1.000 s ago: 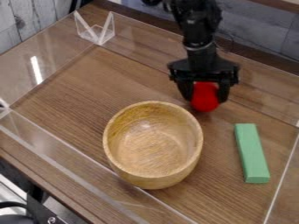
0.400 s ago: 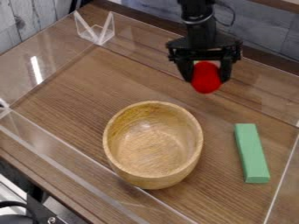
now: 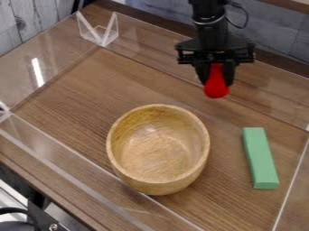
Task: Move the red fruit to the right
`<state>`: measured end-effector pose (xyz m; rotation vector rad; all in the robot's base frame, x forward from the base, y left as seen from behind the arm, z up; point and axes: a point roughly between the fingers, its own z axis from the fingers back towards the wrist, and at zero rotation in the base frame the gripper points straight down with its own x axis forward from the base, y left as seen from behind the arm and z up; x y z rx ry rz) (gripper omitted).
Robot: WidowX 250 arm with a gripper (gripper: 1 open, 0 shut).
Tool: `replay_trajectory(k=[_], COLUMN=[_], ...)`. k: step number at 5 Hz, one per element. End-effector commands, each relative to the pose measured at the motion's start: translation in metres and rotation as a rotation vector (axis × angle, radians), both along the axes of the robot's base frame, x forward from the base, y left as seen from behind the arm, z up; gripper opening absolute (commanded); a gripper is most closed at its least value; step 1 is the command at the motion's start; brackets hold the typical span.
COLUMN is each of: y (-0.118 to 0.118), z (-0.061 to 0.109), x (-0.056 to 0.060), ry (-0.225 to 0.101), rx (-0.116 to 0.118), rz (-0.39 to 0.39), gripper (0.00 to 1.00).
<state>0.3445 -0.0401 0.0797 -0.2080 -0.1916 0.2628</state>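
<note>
while gripped by jaws | red fruit [image 3: 218, 85] | bright, rounded, small

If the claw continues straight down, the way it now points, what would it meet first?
Most likely the bare wooden table below it. The claw holds the red fruit, so the fruit would touch first. The wooden bowl and green block look off that line, though depth is unclear.

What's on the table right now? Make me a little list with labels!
red fruit: small red toy, pinched between the fingers and lifted off the table
gripper: black claw, pointing down, shut on the red fruit
wooden bowl: round and empty, near the front
green block: flat, lying right of the bowl
table: brown wood, clear walls around it
</note>
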Motion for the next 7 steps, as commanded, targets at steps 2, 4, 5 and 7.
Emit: replay_trajectory(k=[2,4,5,7], y=[-0.022,-0.036,-0.041,-0.033], z=[0.012,-0.007,-0.009,-0.012], x=[0.016,0.023,0.025,0.025], ry=[-0.044,-0.018,-0.006,-0.012], rx=[0.02,0.044,0.049,0.018], rz=[0.055,0.171,0.236,0.21], gripper=[0.0,1.0,1.0,0.0])
